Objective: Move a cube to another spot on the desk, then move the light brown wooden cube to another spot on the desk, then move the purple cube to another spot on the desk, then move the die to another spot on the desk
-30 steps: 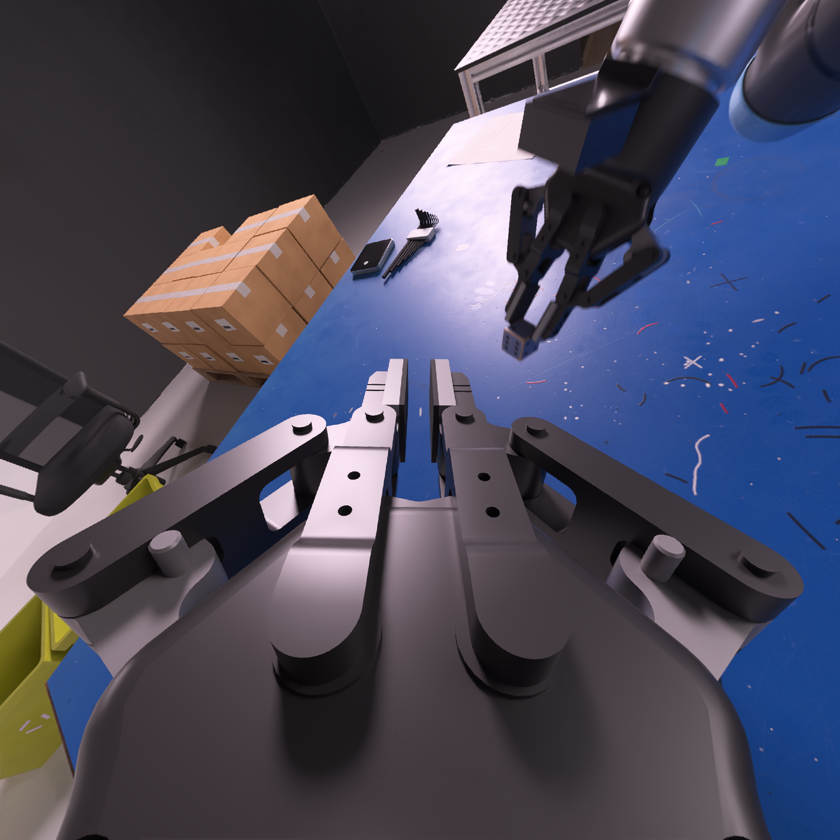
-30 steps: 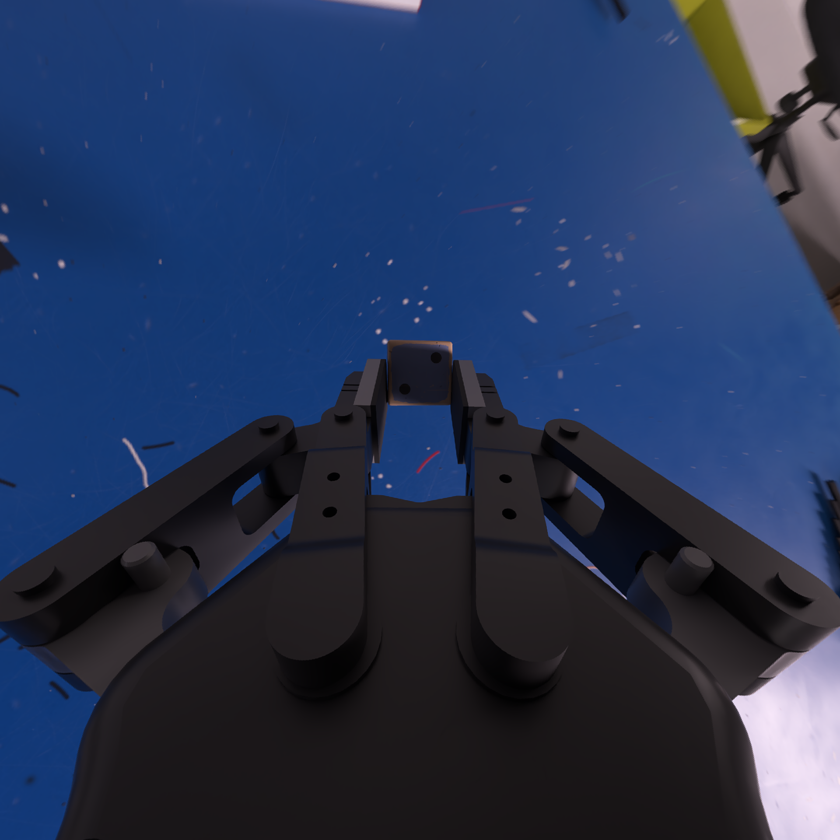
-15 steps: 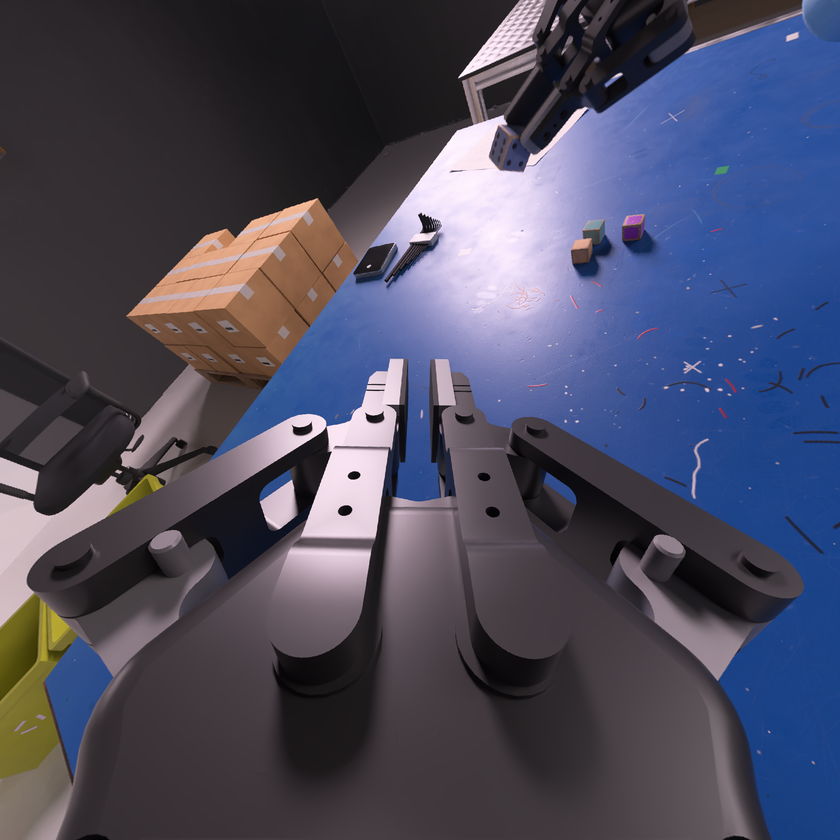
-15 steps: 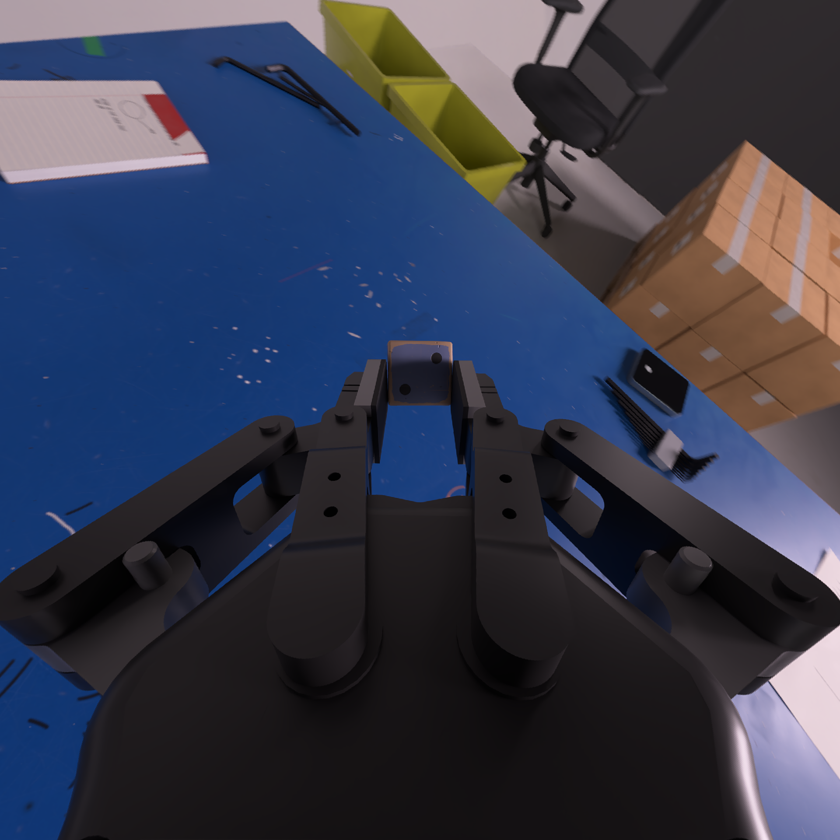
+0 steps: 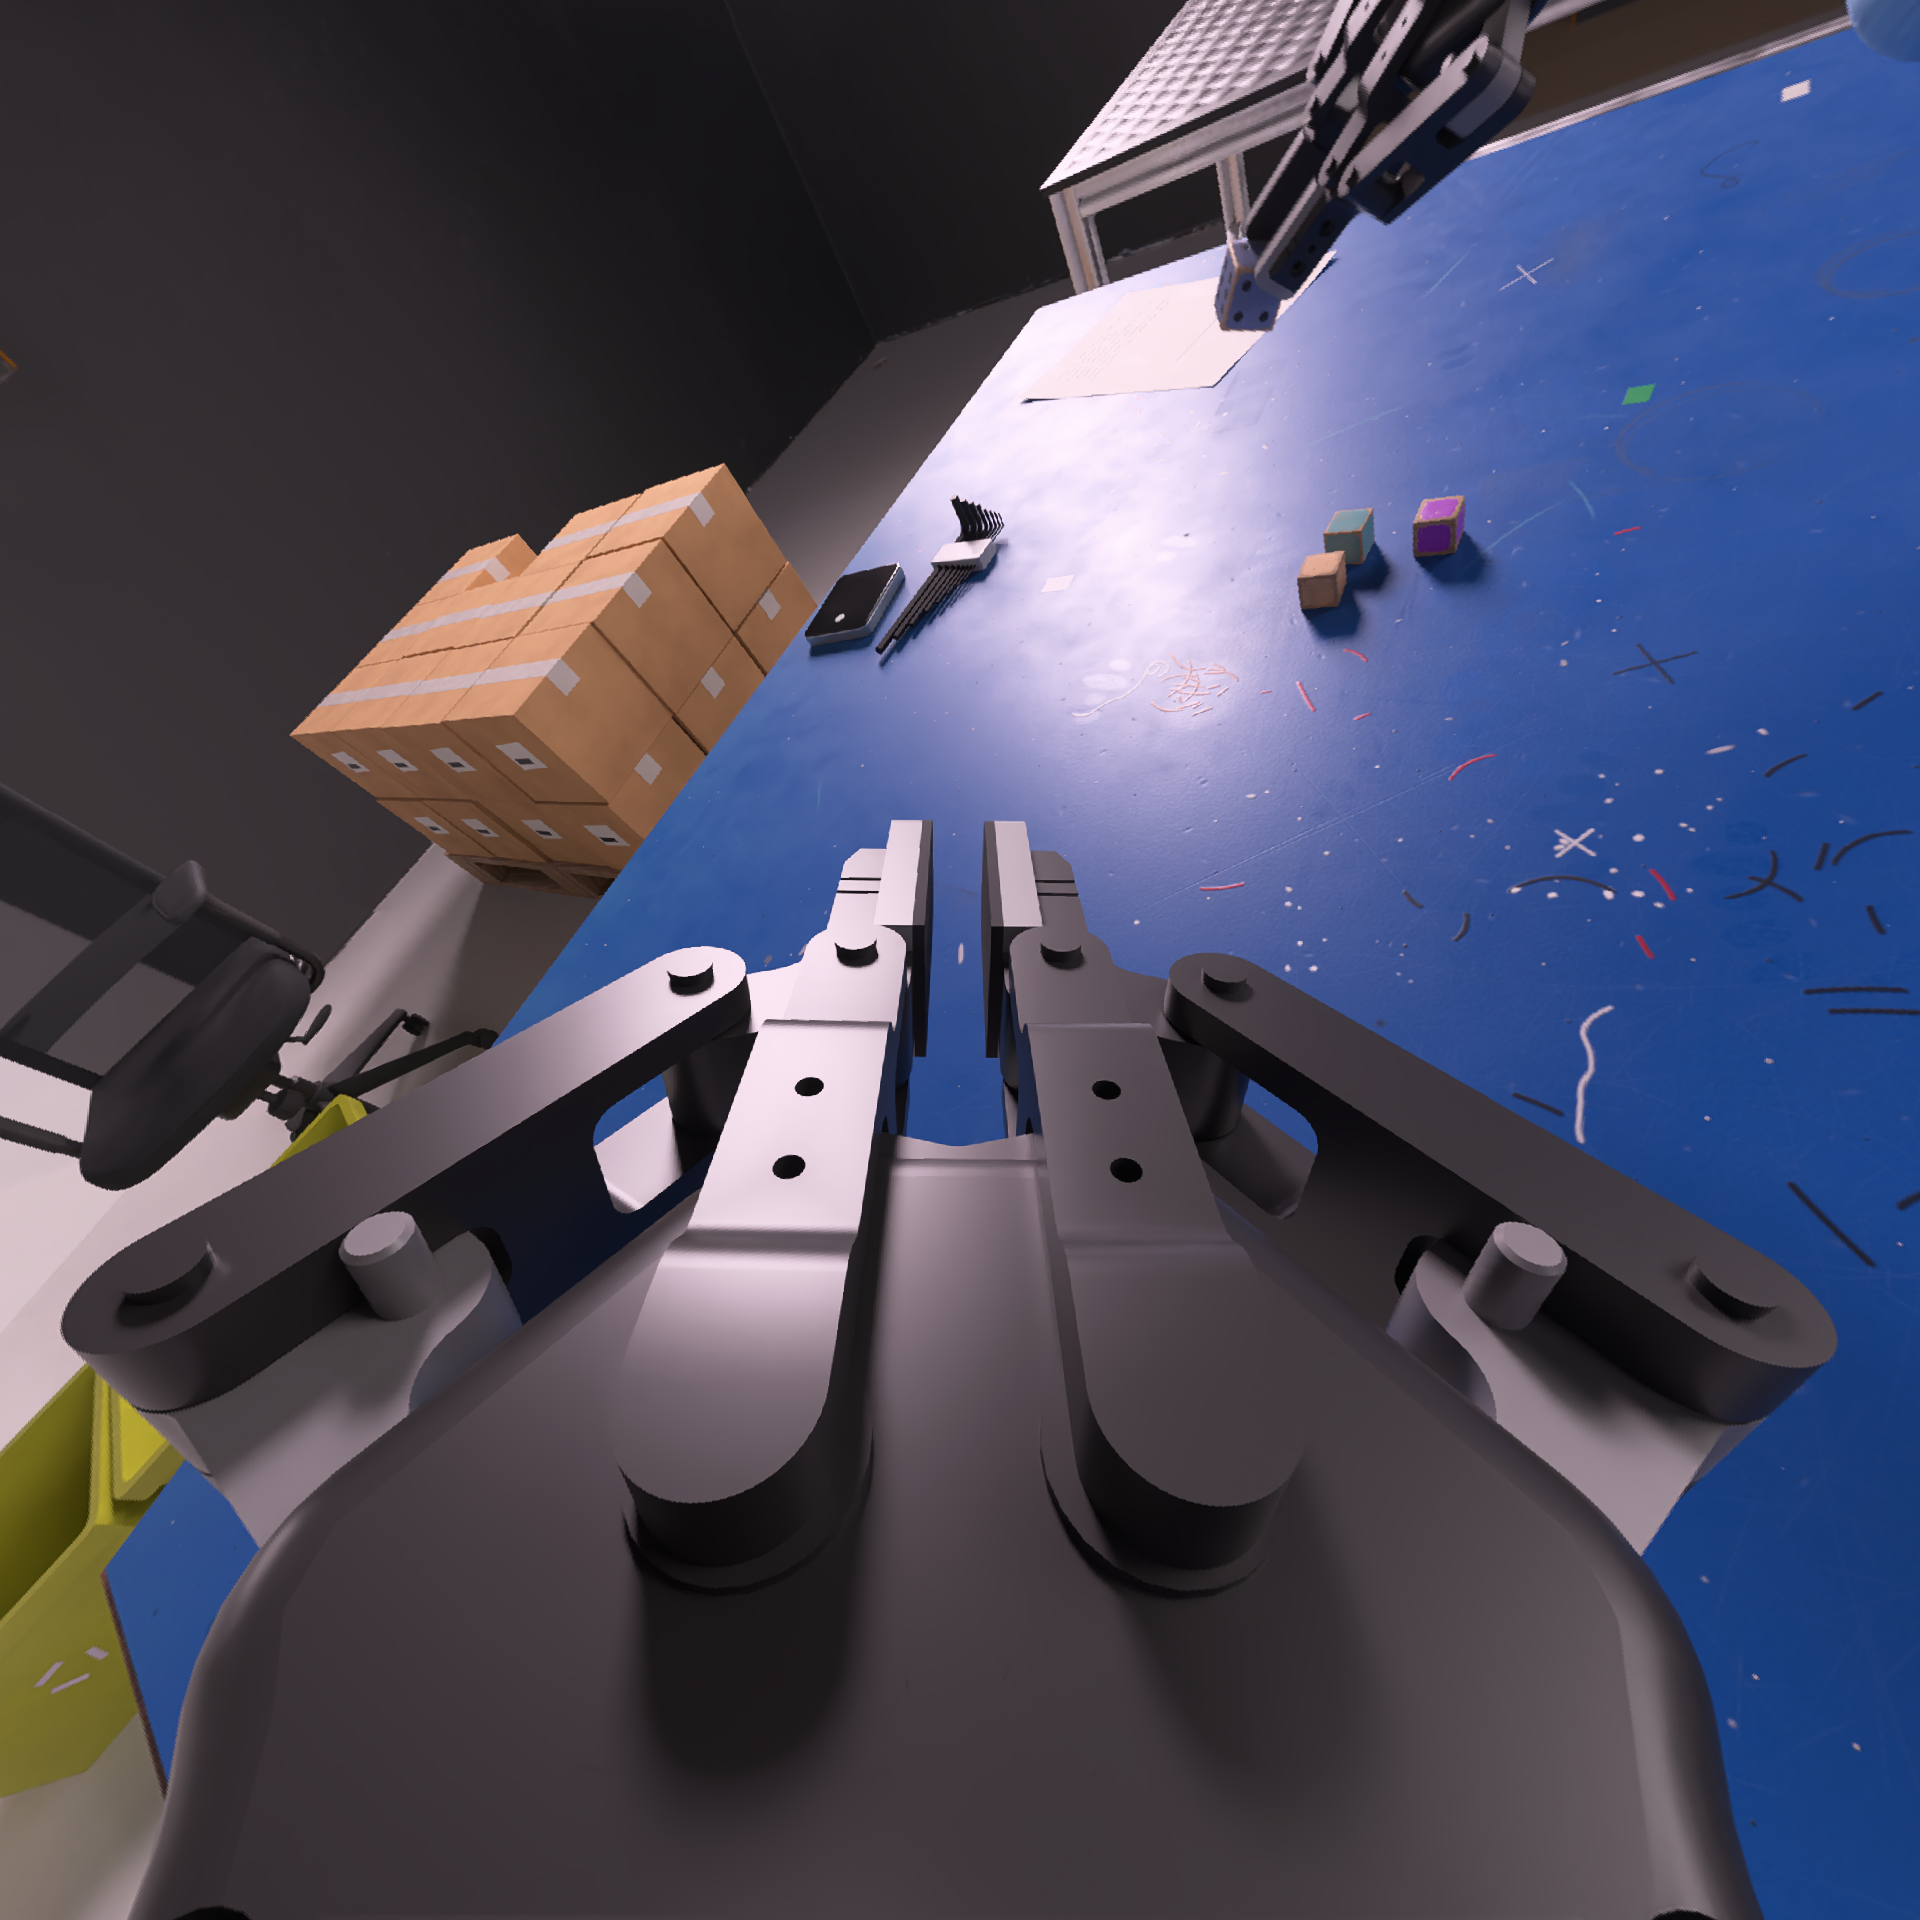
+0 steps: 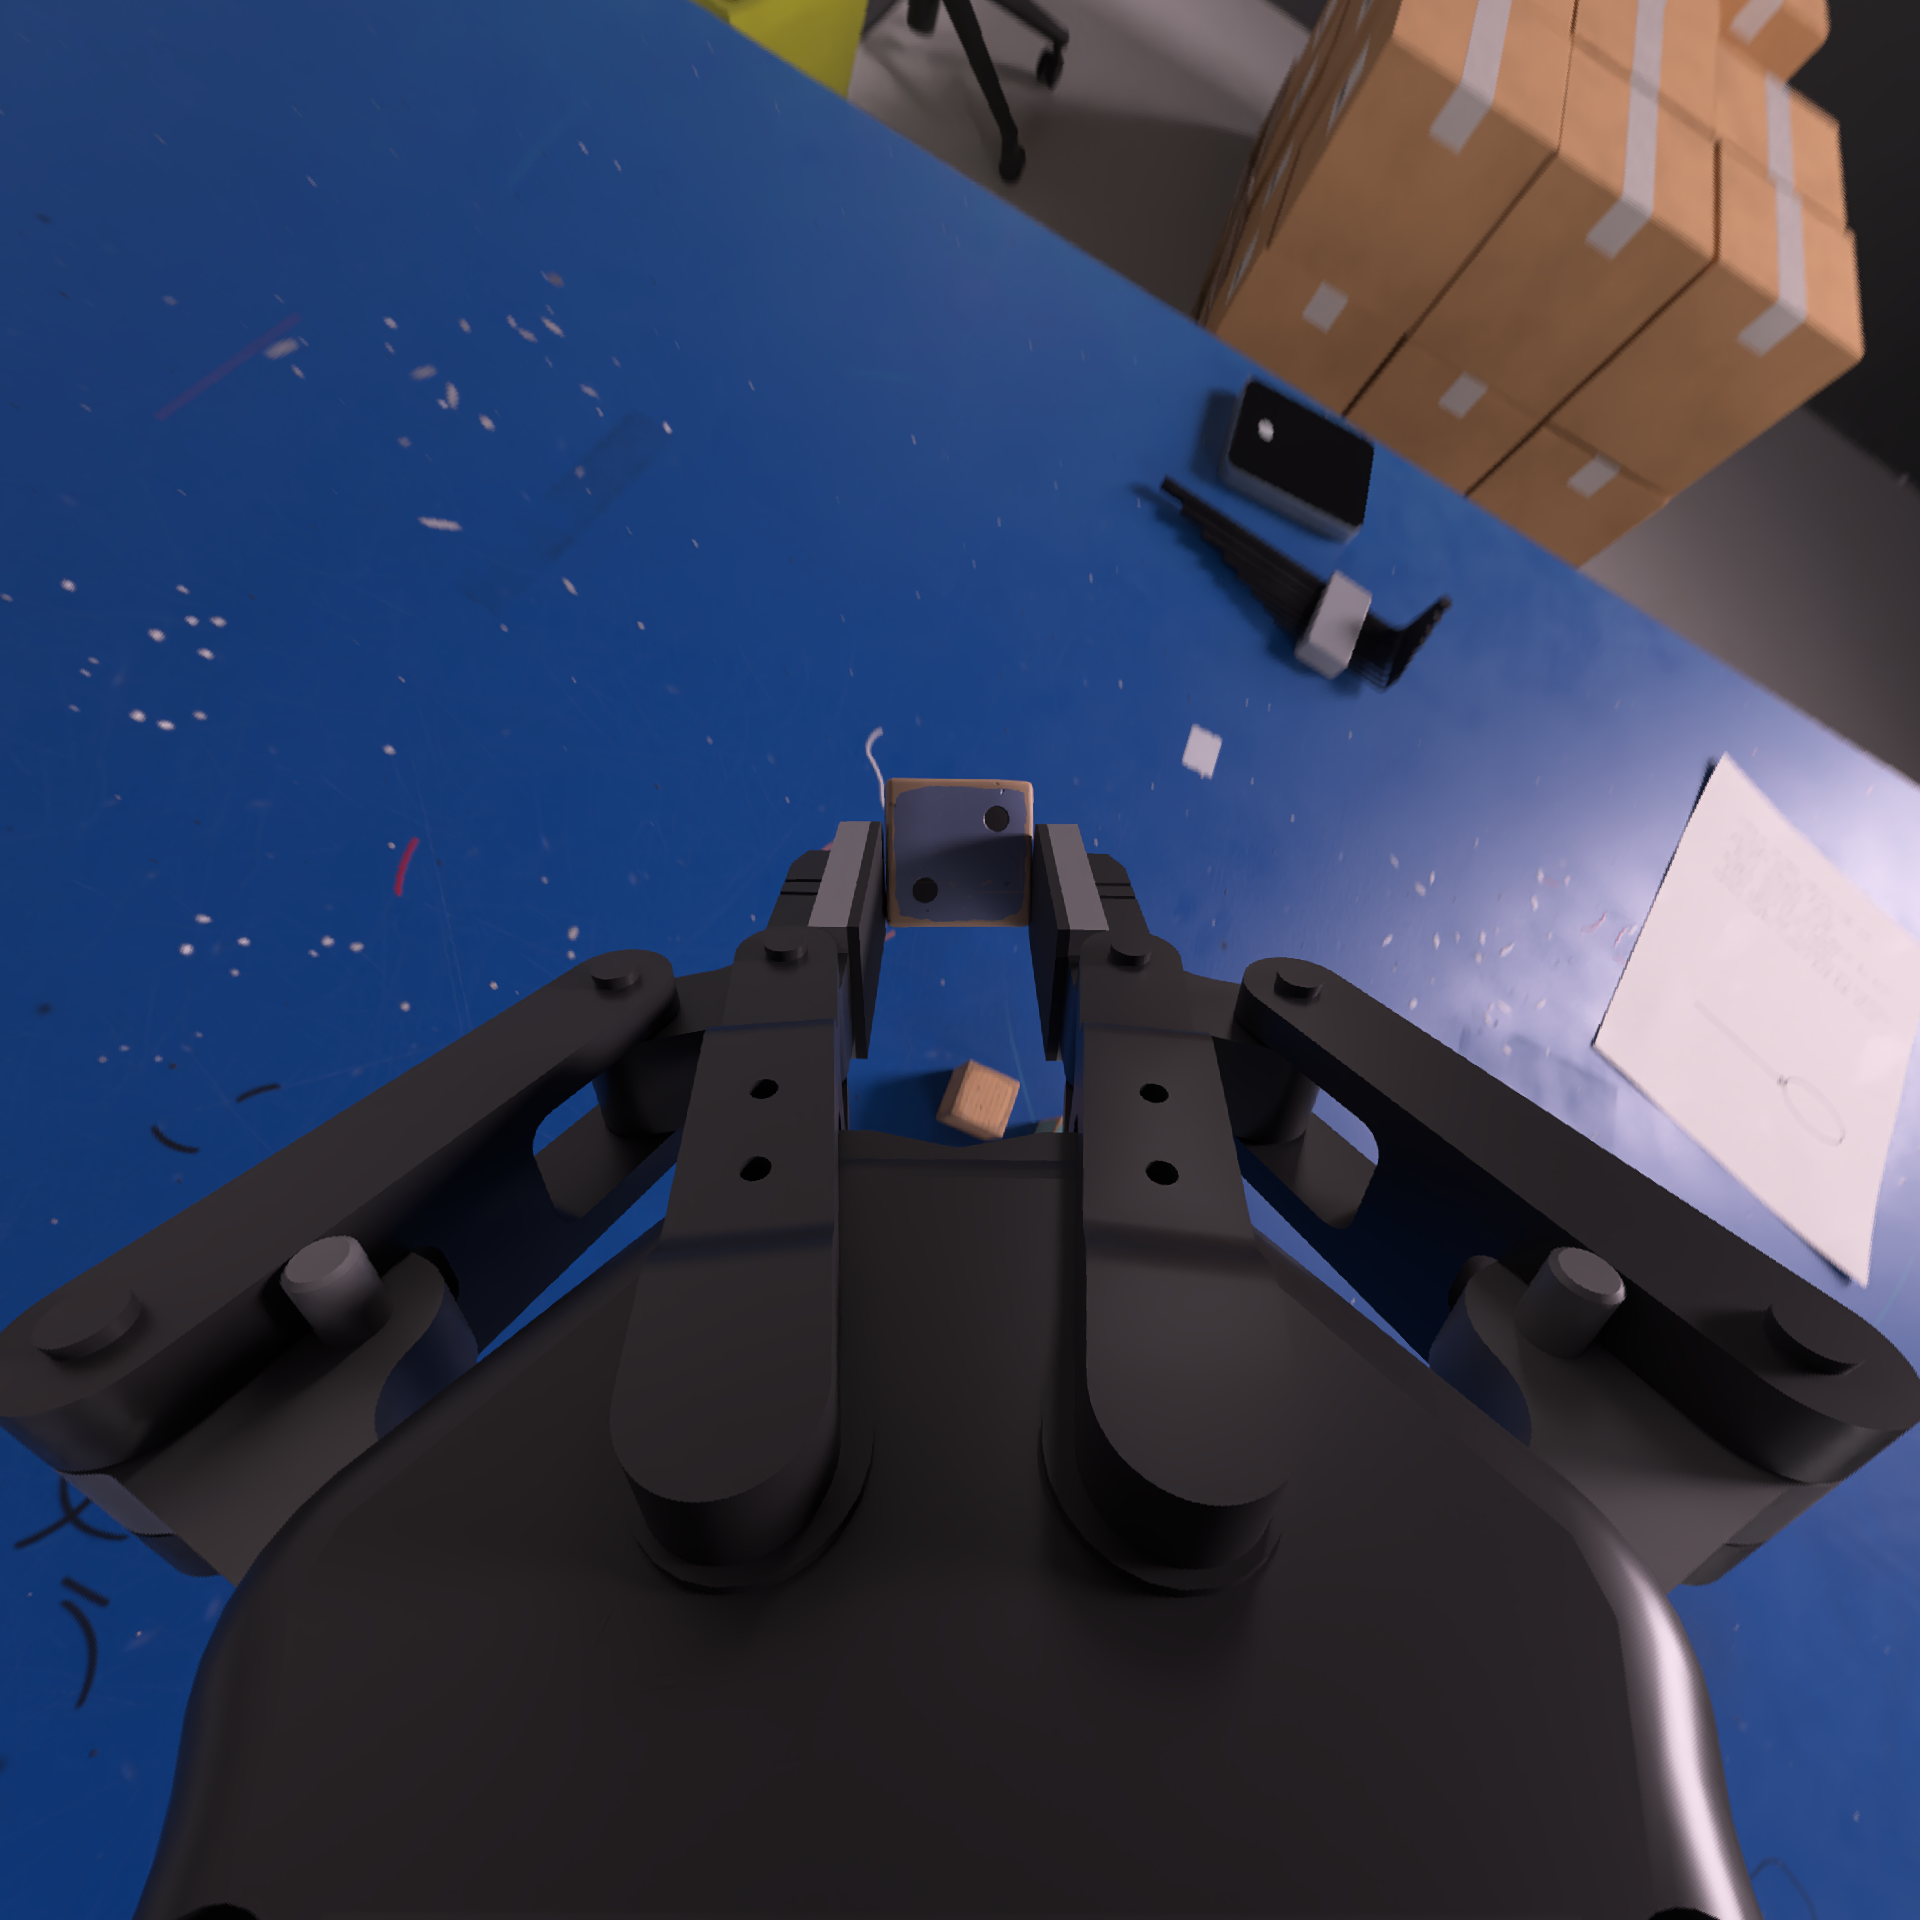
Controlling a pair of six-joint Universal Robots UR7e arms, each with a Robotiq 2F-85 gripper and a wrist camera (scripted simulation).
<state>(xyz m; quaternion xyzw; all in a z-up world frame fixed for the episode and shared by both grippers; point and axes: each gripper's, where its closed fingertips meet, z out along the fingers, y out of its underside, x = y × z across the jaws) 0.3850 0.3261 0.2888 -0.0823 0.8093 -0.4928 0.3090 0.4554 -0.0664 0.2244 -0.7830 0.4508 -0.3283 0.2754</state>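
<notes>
Blue-grey, the die sits pinched between the right gripper jaws, lifted above the desk. Last step seems underway; next, lower it onto bare surface and release. Left gripper idles, jaws narrow, empty.

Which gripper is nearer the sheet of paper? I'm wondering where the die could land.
Right. The right gripper, shut on the die, hangs near the sheet of paper at the desk's far end. The left gripper, holding nothing, sits well back from it.
</notes>
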